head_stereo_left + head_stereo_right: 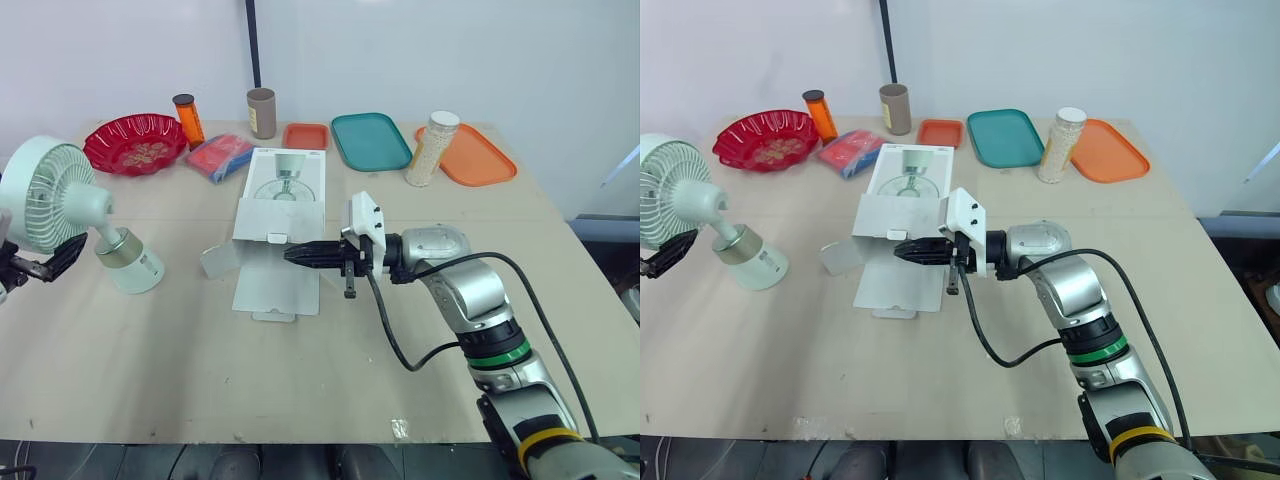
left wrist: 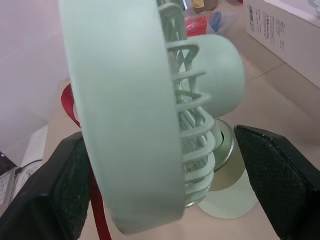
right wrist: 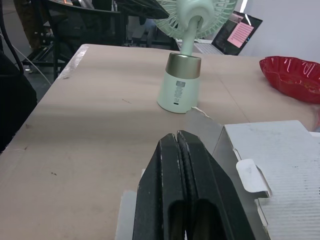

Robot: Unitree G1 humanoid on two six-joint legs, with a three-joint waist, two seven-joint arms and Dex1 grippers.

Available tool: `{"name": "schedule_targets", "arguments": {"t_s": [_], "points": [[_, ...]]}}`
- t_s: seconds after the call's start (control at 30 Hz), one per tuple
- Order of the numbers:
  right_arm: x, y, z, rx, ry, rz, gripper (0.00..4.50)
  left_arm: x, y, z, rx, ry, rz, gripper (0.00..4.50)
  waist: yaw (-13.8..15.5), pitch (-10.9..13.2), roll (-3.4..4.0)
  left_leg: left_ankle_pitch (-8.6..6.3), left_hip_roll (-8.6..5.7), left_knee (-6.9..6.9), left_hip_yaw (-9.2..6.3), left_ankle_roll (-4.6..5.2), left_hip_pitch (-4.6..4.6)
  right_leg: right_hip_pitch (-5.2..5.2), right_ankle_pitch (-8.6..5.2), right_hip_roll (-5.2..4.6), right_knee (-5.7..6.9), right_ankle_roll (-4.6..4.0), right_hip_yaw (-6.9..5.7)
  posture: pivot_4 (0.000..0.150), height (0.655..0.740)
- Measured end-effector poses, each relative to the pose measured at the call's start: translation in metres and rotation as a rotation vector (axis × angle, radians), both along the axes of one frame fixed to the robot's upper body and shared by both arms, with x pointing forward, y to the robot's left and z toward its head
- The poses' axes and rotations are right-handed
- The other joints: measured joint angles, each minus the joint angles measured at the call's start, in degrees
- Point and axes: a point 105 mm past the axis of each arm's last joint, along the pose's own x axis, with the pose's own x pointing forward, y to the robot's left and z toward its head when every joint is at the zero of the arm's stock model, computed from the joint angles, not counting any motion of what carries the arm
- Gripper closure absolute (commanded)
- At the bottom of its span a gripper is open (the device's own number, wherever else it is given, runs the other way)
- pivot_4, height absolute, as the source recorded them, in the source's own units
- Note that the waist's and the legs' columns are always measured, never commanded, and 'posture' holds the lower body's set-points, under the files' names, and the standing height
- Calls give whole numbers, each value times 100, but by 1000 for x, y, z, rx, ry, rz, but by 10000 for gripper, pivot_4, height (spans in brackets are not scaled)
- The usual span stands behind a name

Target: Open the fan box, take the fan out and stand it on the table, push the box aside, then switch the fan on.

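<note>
Two fingers of the right gripper (image 1: 295, 253) are shut tight, holding nothing, with their tips at the flap of the open box (image 1: 285, 190). Pushing the box aside looks like the step now. Bare table (image 1: 150, 350) lies on the near side, and a red packet (image 1: 219, 156) sits just left of the box's far end. The left gripper (image 2: 160, 150) gapes wide around the fan (image 1: 50, 195), which stands near the table's left edge

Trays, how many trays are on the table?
3. A small orange tray sits beside the cardboard tube, a teal tray lies next to it, and a big orange tray is farthest right. None looks hidden.
</note>
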Motion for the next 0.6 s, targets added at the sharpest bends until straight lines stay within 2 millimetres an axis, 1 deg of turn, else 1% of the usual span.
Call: {"name": "schedule_targets", "arguments": {"t_s": [0.1, 0.23, 0.37, 0.43, 0.5, 0.53, 0.57, 0.6], "points": [[0, 0, 0, -2, 0, -1, 45000, -1, 0, 4, -11, -14, 5, 359, 1, 0, 0, 0, 0, 0, 0, 0, -1, 0, 0, 0, 0, 0, 0, 1500, 7400], [0, 0, -1, -4, 0, 1, 45000, -11, 3, 24, -27, -98, 39, 359, -1, 0, 0, 0, 1, -1, 0, 0, -1, 0, 0, 0, -1, 0, 0, 1500, 7400], [0, 0, -1, -8, -3, 3, 45000, -23, -5, 48, -50, -212, 52, 359, 4, -1, -2, 0, 0, 2, -1, 0, 0, 1, 0, 0, 1, 0, 0, 1500, 7400], [-1, 1, -1, -8, -1, 9, 45000, -26, -5, 63, -58, -293, 76, 359, 5, -1, -2, 0, 0, 2, -1, 0, 0, 2, 0, 0, 0, 0, 0, 1500, 7400], [-2, 3, -2, -10, 1, 23, 45000, -32, -3, 83, -73, -410, 96, 359, 3, -2, -3, 0, 0, 2, -1, 0, 0, 1, 0, 0, 0, 0, 0, 1500, 7400], [-2, 3, -3, -12, 2, 28, 45000, -36, -4, 96, -80, -482, 90, 359, 8, -2, -4, 0, 0, 3, -1, -1, -1, 1, 0, 0, -1, 0, -1, 1500, 7400], [-2, 4, -4, -14, 3, 29, 45000, -38, -6, 102, -84, -508, 81, 359, 8, -2, -4, 0, -1, 3, 0, -1, -1, 2, 0, -1, -1, 0, -1, 1500, 7400], [-1, 4, -4, -18, 3, 28, 45000, -40, -13, 109, -101, -543, 48, 359, 12, -2, -4, 0, -2, 3, 0, -1, -2, 2, 0, -2, -1, 1, -1, 1500, 7400]]}}
